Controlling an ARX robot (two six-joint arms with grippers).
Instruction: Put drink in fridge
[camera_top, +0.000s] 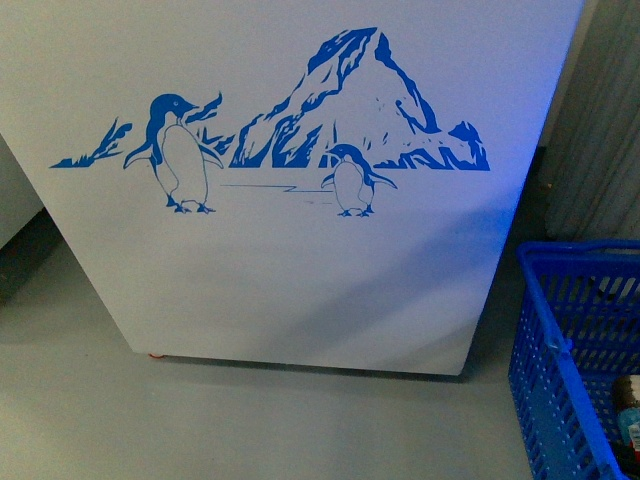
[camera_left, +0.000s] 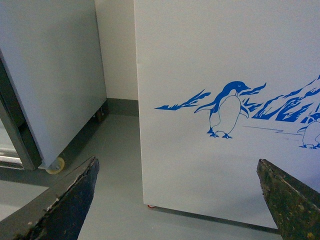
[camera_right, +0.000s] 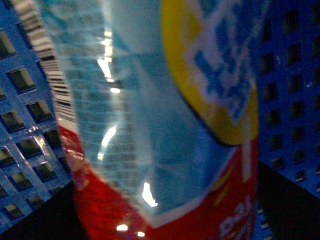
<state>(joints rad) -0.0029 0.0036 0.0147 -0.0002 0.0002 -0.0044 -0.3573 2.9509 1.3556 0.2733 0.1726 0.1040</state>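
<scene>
White fridge side with a blue penguin decal fills the front view. Right of the fridge, a blue plastic basket holds the drink, its label filling the right wrist view. Left gripper gapes wide and empty, facing the fridge. The right gripper's fingers are in sight, one on each side of the drink.

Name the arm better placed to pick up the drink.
Right. Its wrist view is filled by the drink, with the basket close around it, so that arm looks to be right at it. The left hand is open and empty, facing the fridge, no drink in its view.
</scene>
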